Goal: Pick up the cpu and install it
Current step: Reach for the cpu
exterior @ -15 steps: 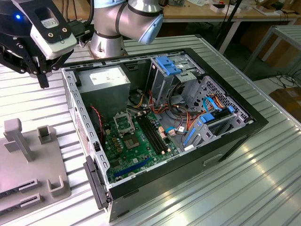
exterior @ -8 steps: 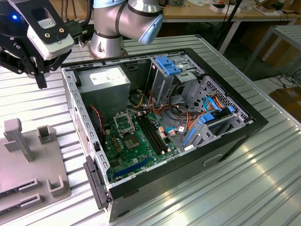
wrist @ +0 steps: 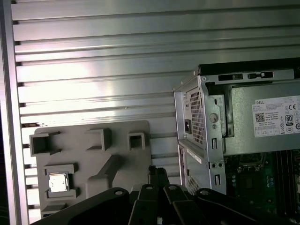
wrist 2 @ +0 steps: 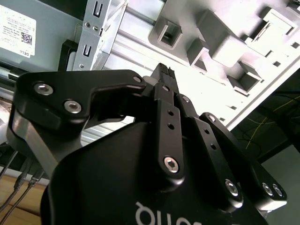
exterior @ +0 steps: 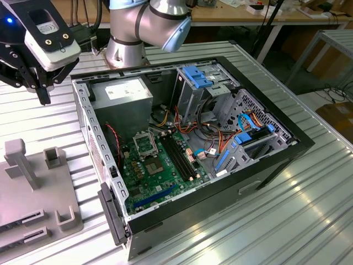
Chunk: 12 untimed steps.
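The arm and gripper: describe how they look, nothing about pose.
The arm is silver-grey tubing with light-blue joint caps. The gripper is matte black: flat linkage bars pinned with silver screws, tapering to a narrow end. In the exterior view a white block with a black inset sits above it, near a blue light.

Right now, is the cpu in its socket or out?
Out: the cpu lies in a recess of the grey holder plate, outside the computer case.

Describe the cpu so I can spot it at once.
Find the open computer case on the ribbed metal table; beside it lies a grey fixture plate with raised blocks. In the first wrist view the cpu sits in a square pocket of that plate: a small silver-topped square, the only shiny piece among plain grey blocks.
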Tool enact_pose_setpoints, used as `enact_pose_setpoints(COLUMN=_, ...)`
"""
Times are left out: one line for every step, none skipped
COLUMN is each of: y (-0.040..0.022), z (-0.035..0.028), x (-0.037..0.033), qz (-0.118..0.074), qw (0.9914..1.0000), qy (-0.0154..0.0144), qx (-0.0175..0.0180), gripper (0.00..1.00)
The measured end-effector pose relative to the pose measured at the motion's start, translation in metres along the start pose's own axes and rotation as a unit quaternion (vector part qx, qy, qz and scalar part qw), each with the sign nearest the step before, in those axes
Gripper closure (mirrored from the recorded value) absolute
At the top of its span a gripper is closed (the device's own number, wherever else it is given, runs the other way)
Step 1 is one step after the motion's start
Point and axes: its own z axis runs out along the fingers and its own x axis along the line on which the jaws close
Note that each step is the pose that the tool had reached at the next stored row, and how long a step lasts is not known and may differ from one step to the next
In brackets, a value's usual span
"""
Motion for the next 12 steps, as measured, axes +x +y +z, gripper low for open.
enact_pose_setpoints(y=0.0, z=0.0, x=0.0005, qz=0.0, qw=1.0, qy=0.0, qx=0.0, gripper=0.89)
enact_pose_setpoints(y=-0.0001, z=0.0, x=0.0012, qz=0.0, qw=1.0, qy=0.0, qx=0.0, gripper=0.89)
enact_pose_setpoints(y=-0.0002, z=0.0001, x=0.0019, qz=0.0, qw=1.0, qy=0.0, qx=0.0, gripper=0.89)
enact_pose_setpoints(y=-0.0002, z=0.0001, x=0.0023, qz=0.0, qw=1.0, qy=0.0001, qx=0.0, gripper=0.89)
enact_pose_setpoints(y=-0.0002, z=0.0001, x=0.0033, qz=0.0, qw=1.0, qy=0.0, qx=0.0, gripper=0.89)
enact_pose_setpoints(y=-0.0003, z=0.0001, x=0.0039, qz=0.0, qw=1.0, qy=0.0, qx=0.0, gripper=0.89)
enact_pose_setpoints(y=-0.0004, z=0.0001, x=0.0051, qz=0.0, qw=1.0, qy=0.0001, qx=0.0, gripper=0.89)
enact_pose_setpoints(y=-0.0005, z=0.0001, x=0.0061, qz=0.0, qw=1.0, qy=0.0001, qx=0.0, gripper=0.89)
enact_pose_setpoints(y=-0.0005, z=0.0001, x=0.0066, qz=0.0, qw=1.0, qy=0.0001, qx=0.0, gripper=0.89)
enact_pose_setpoints(y=-0.0006, z=0.0002, x=0.0071, qz=0.0, qw=1.0, qy=0.0001, qx=0.0, gripper=0.89)
enact_pose_setpoints(y=-0.0006, z=0.0002, x=0.0076, qz=0.0, qw=1.0, qy=0.0002, qx=0.0, gripper=0.89)
enact_pose_setpoints(y=-0.001, z=0.0004, x=0.0127, qz=0.0, qw=1.0, qy=0.0003, qx=0.0, gripper=0.89)
